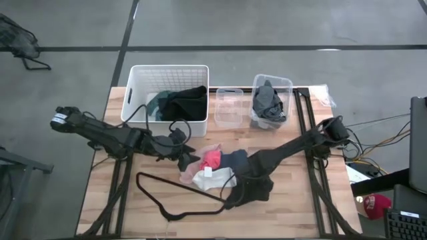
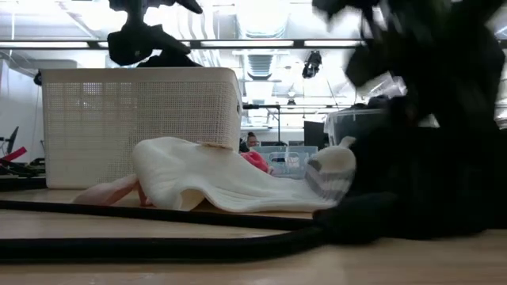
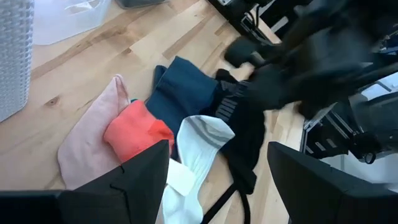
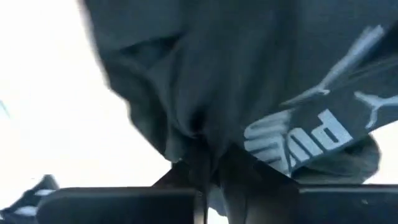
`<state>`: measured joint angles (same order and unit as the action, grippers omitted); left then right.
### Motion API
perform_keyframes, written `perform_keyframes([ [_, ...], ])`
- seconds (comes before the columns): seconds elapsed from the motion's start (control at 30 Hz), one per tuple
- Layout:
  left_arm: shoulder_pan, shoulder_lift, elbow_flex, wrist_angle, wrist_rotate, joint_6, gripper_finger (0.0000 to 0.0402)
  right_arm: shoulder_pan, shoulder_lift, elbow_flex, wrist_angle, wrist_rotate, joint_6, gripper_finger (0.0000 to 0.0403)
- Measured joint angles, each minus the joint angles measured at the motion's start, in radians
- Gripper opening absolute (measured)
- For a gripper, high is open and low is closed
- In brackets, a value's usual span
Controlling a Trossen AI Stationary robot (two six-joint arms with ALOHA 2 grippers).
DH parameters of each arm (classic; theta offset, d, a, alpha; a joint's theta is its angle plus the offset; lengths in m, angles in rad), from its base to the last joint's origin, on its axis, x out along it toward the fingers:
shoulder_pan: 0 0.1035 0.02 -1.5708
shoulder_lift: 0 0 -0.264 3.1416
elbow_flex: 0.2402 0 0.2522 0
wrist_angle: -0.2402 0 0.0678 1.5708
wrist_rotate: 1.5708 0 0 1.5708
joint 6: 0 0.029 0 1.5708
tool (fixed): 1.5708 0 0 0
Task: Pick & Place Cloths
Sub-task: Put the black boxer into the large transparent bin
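Observation:
A pile of cloths lies at the table's middle: pink (image 3: 93, 134), red (image 3: 134, 127), dark teal-blue (image 3: 183, 93) and white (image 3: 199, 146); in the low view the white one (image 2: 214, 178) lies draped over the others. My left gripper (image 1: 181, 155) hovers open above the pile's left part, its fingers (image 3: 140, 177) wide apart. My right gripper (image 1: 243, 179) is shut on a black garment (image 1: 257, 190) with a white-lettered waistband (image 4: 305, 140), at the pile's near right side. My right gripper pinches a bunched-up fold of the black garment (image 4: 199, 146) between its two fingers, next to the lettered waistband. The fingers come from above, pointing down. The cloth spreads out from the pinch, and its lower part (image 2: 380, 222) lies on the table.
A black wire hanger (image 1: 177, 197) lies on the table near the front, left of the black garment. A white basket (image 1: 137, 93) with teal and black cloths stands at the back, with a small clear bin (image 1: 229, 107) and a clear bin (image 1: 288, 87) of grey cloth to its right.

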<state>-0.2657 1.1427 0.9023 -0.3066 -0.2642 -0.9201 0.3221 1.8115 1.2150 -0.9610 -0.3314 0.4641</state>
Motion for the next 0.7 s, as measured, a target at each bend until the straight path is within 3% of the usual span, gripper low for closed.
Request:
perform_keyframes([
  [0.27,0.0,0.0,-0.035,0.035,0.0,-0.027,0.0275,-0.015,-0.198,0.203,-0.01,0.074,0.057,0.001],
  [0.43,-0.002,0.0,-0.041,0.168,0.0,0.003,0.0275,-0.045,-0.321,0.325,-0.068,0.277,0.096,0.0011],
  [0.6,-0.006,0.0,-0.023,0.43,0.001,0.151,0.0275,-0.094,-0.436,0.436,-0.107,0.441,0.111,0.001],
  [0.7,-0.006,-0.006,0.007,0.482,0.001,0.225,0.0275,-0.121,-0.492,0.499,-0.11,0.537,0.112,0.0011],
])
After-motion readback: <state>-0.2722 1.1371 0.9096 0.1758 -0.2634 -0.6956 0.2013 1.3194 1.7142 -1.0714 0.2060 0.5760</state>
